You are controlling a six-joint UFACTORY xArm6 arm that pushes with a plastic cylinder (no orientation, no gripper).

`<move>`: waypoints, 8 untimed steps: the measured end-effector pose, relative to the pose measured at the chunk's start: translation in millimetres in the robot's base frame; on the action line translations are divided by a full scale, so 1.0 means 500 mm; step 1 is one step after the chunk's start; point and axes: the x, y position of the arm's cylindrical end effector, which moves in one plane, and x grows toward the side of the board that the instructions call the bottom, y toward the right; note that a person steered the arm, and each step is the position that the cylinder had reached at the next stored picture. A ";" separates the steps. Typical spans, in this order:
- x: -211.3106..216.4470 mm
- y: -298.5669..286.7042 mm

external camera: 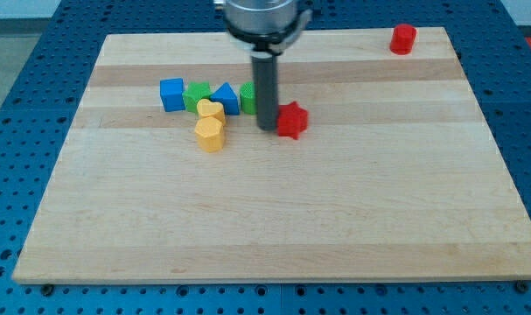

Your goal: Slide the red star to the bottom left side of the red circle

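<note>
Pale wooden board (274, 219) lies on a blue perforated table (20, 61) and fills most of the camera view; my tip (267, 128), the lower end of a straight dark rod, rests on the board at the left flank of the red star block (291, 120), touching it or very nearly so; whether contact is made I cannot tell. Well apart, at the view's top right corner of the board, stands the red circle block (403, 38). Left of my tip runs a row: a blue cube block (171, 94), a green block (196, 95), a blue triangular block (225, 99), and a second green block (248, 95) partly hidden behind the rod; just below them sit a yellow heart block (211, 110) and a yellow rounded block (210, 134), touching.
</note>
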 end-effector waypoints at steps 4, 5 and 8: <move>0.089 0.100; -0.020 0.114; -0.210 0.289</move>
